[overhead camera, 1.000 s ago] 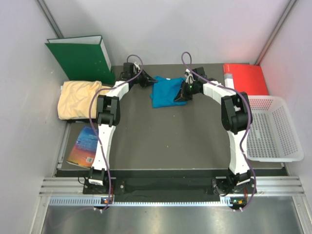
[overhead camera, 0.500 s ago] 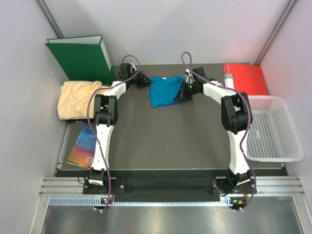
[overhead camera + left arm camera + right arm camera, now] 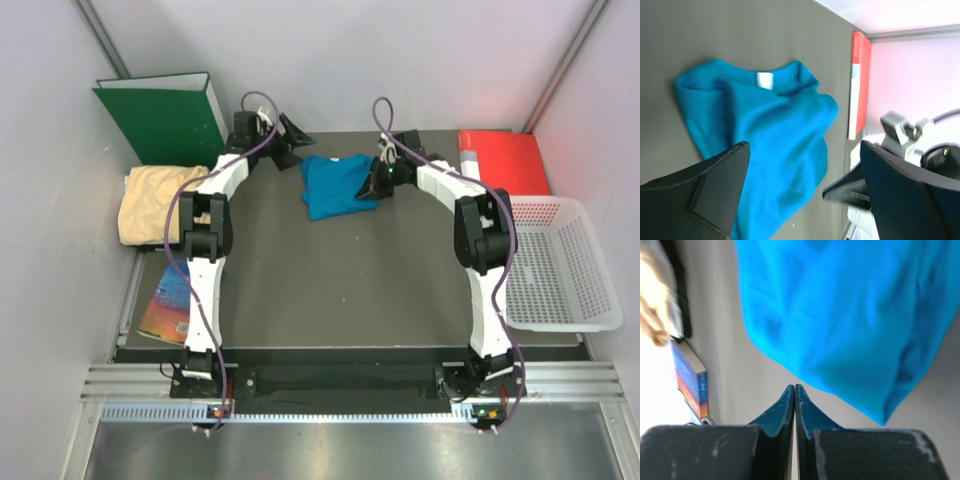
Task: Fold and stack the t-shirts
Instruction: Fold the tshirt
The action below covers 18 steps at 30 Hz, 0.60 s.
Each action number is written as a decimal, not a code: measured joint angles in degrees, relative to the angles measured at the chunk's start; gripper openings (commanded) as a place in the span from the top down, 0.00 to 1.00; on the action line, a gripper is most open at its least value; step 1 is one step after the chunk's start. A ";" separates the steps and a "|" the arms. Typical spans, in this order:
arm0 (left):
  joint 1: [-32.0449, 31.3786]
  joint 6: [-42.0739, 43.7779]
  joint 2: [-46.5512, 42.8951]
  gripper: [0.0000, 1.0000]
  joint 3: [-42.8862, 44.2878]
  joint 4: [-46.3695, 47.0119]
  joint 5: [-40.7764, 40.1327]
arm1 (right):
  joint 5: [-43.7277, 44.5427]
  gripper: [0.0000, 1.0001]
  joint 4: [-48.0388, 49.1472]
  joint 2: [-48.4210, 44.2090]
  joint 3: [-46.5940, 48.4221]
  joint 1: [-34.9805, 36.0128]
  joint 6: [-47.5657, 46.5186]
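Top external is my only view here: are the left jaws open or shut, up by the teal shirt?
Observer: The left wrist view shows the left jaws wide open with nothing held between them. The teal shirt lies beyond them.
Operator: And the right jaws, are they gripping it?
Observer: The right wrist view shows the right jaws shut tip to tip with no cloth between them. The tips sit at the shirt's edge, and I cannot tell whether they touch it.
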 measured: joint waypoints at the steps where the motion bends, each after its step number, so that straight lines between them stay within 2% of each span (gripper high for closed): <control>1: 0.02 0.83 -1.92 0.04 -1.01 -0.55 -0.02 | 0.11 1.00 -0.04 0.11 1.38 0.02 -0.04; 5: 0.02 3.72 -9.49 0.09 -5.60 -2.01 -0.07 | 0.13 1.00 0.02 1.95 9.03 0.02 -0.26; 7: -0.07 4.46 -12.22 0.36 -7.74 -2.32 0.26 | 0.11 1.00 0.04 4.22 13.75 0.00 -0.44; 8: -0.15 4.81 -13.31 0.55 -8.68 -2.43 0.50 | 0.11 1.00 0.22 5.66 15.98 0.00 -0.44; 9: -0.37 5.79 -14.16 0.90 -9.55 -2.93 0.83 | 0.11 1.00 0.28 7.10 17.97 0.00 -0.42; 10: -0.50 5.57 -14.43 1.00 -9.88 -3.43 1.07 | 0.09 1.00 0.39 8.63 19.71 -0.02 -0.42; 18: -3.96 9.86 -13.46 1.00 -10.54 -11.56 3.48 | 0.61 1.00 0.24 16.85 22.25 -1.07 0.31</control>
